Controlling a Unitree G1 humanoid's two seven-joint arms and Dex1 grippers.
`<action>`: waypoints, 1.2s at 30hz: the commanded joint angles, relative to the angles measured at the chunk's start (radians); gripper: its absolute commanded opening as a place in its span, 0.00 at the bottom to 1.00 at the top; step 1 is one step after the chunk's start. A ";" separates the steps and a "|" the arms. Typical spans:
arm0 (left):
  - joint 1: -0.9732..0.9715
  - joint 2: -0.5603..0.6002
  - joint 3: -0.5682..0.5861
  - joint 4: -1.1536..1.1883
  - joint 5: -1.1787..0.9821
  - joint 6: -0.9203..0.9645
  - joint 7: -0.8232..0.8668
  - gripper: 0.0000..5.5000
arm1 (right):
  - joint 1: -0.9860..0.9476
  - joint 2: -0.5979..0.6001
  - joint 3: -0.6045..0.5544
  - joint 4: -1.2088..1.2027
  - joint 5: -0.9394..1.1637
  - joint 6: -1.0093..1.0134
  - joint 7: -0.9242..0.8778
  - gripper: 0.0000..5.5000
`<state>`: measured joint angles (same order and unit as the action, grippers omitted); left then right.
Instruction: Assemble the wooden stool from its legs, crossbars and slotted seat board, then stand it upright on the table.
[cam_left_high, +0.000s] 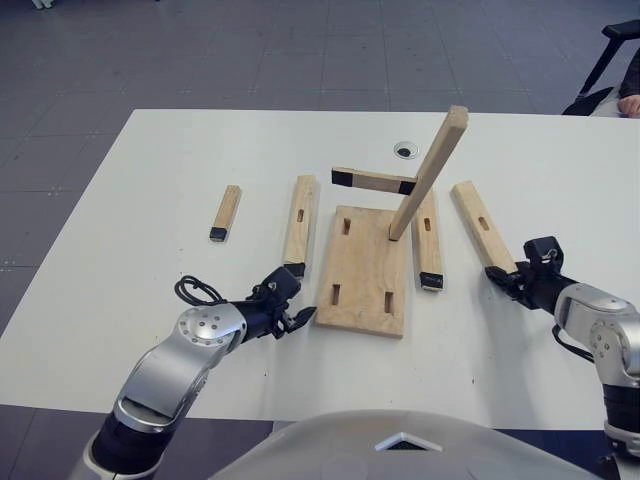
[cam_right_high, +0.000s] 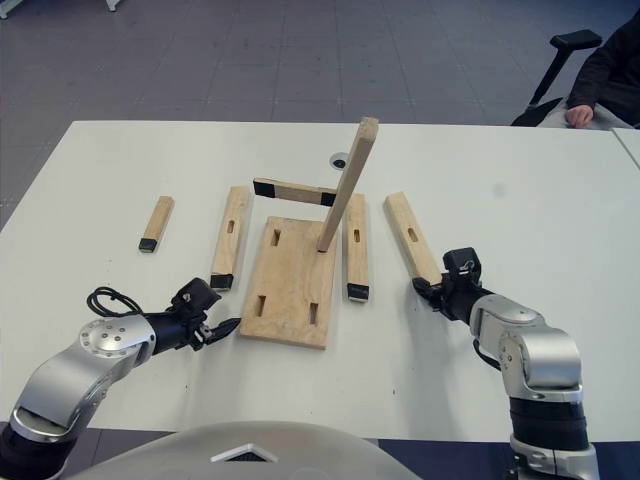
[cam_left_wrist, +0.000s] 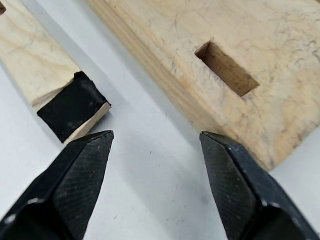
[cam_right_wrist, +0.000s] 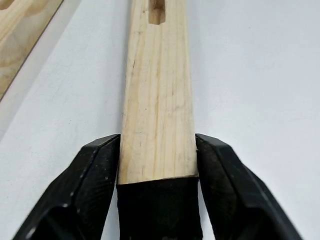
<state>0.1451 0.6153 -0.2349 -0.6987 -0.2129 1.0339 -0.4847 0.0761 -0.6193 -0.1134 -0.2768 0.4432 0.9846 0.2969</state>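
The left arm (cam_left_high: 175, 365) comes in over the near edge of the table (cam_left_high: 150, 200), elbow bent, forearm low and angled inward. The left gripper (cam_left_wrist: 156, 135) sits just above the tabletop, jaws spread wide with nothing between them. The right arm (cam_left_high: 600, 318) is bent by the table's near right side, and the right gripper (cam_right_wrist: 157, 145) is clamped either side of a leg (cam_right_wrist: 157, 85) at its black-capped end.

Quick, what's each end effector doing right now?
Left end effector: open, empty, beside the seat board corner.
Right end effector: closed on the rightmost leg, at its black-tipped end.
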 joint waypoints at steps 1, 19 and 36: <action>-0.029 -0.023 -0.039 0.003 0.002 0.011 0.022 0.59 | 0.002 -0.019 0.039 0.060 -0.011 0.028 0.059 0.37; -0.221 0.005 -0.219 0.100 0.062 -0.031 -0.025 0.59 | -0.848 0.086 -0.319 0.093 0.126 0.096 -0.165 0.37; -0.724 -0.105 0.725 0.308 -0.810 0.288 -0.305 0.59 | -0.999 0.227 -0.356 0.081 0.638 0.179 0.126 0.37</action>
<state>-0.4190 0.5279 0.3249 -0.5244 -0.8049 1.2761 -0.7389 -0.8622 -0.3985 -0.4380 -0.2105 0.9018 1.1050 0.3011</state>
